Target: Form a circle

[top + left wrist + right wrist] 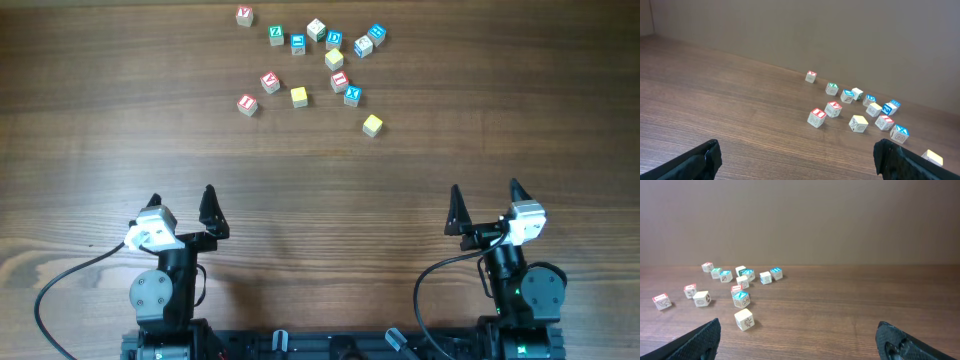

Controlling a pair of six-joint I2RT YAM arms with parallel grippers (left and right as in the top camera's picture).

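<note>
Two empty, wide-open grippers: left gripper (181, 198), right gripper (484, 190), far from scattered cubes (298, 96). Best: push strays inward singly, not knocking neighbours, centre kept hollow.

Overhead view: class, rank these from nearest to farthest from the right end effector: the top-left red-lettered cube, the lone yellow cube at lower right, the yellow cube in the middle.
1. Lone yellow cube, lower right of the scatter, nearest the right end effector.
2. Middle yellow cube, further left.
3. Red-lettered cube, top left.
</note>
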